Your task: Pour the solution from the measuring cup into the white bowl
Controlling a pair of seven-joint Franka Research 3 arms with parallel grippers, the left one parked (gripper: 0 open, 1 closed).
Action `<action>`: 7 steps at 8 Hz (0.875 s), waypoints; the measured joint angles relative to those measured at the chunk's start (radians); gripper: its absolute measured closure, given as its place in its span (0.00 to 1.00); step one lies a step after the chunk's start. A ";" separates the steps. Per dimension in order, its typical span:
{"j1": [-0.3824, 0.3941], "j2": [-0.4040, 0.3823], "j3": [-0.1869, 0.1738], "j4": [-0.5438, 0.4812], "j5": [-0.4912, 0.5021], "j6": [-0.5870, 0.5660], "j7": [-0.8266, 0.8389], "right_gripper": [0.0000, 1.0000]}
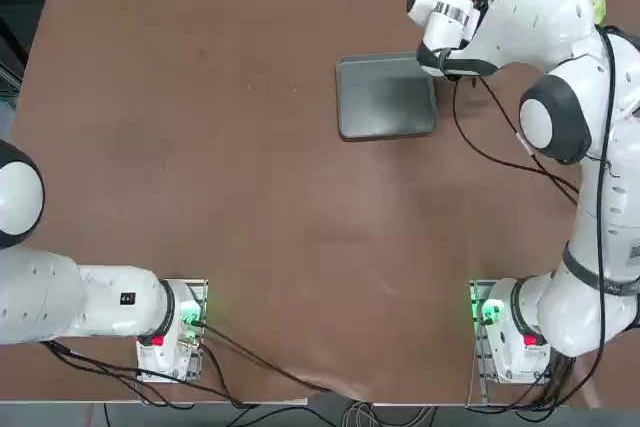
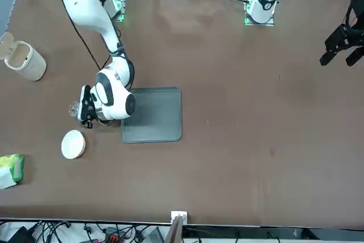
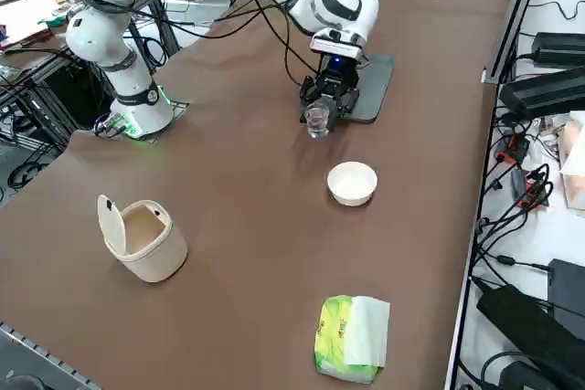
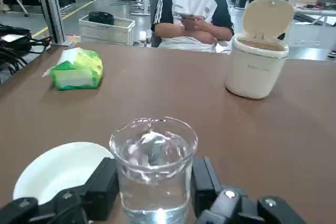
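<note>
We can read no words, numbers or brand names anywhere. The whitish lidded container [image 4: 256, 64] carries a faint mark on its side — too dim for us to make out. The green packet [image 4: 77, 70] shows no lettering we can read, and the measuring cup [image 4: 153, 169] shows no scale marks — none we can tell.
</note>
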 joint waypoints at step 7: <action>-0.114 0.046 -0.009 0.098 -0.036 0.240 -0.285 0.27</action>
